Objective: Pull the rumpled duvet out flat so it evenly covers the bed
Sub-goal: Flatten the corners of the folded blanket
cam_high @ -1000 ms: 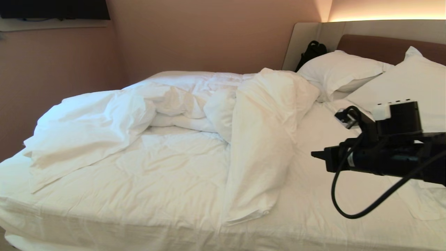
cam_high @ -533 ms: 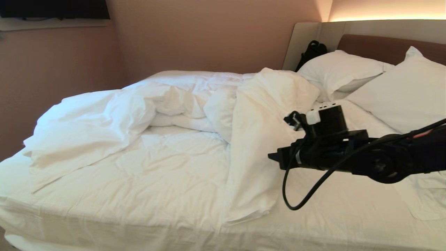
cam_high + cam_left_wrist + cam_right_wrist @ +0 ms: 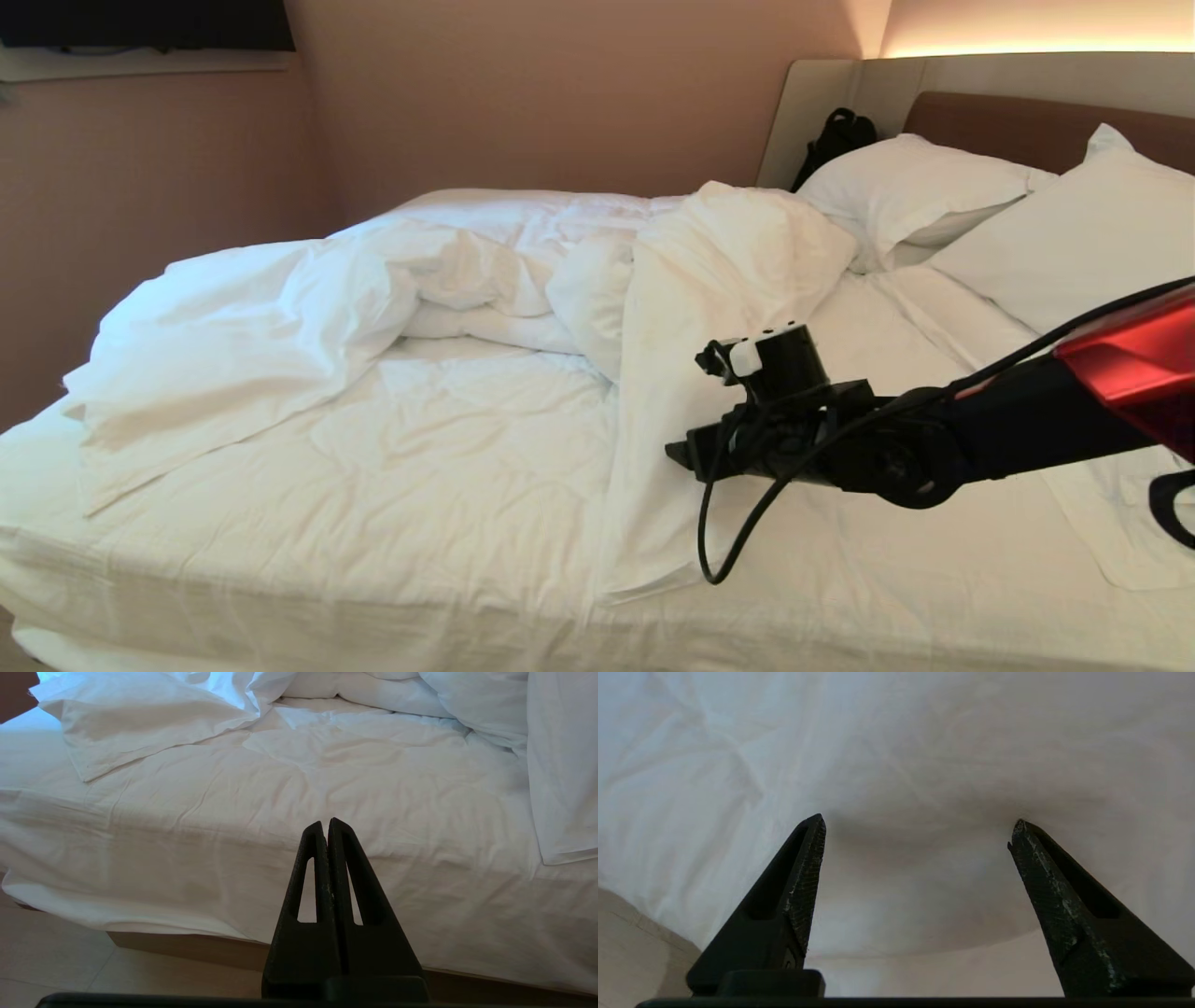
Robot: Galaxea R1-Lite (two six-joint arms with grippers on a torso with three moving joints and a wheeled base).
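The duvet (image 3: 448, 439) lies rumpled on the bed (image 3: 887, 569), bunched toward the far side. A long flap (image 3: 691, 308) of it is folded back down the middle. My right gripper (image 3: 674, 455) reaches in from the right and hovers at this flap's right edge, tilted down and pointing left. In the right wrist view it (image 3: 917, 823) is open wide with nothing between its fingers, and the white duvet fabric (image 3: 896, 765) lies just ahead, its edge over the sheet. My left gripper (image 3: 327, 823) is shut and empty, parked low in front of the bed's near side (image 3: 233, 858).
Two white pillows (image 3: 906, 196) (image 3: 1083, 243) lean on the brown headboard (image 3: 1027, 126) at the far right. A black bag (image 3: 834, 138) sits beside them. A pink wall runs along the bed's far side. The brown plinth (image 3: 187, 947) and tiled floor (image 3: 56, 961) lie below the near edge.
My right arm has swept left across the bed, from in front of the pillows to the folded flap's right edge, and sunk a little. The duvet has not moved.
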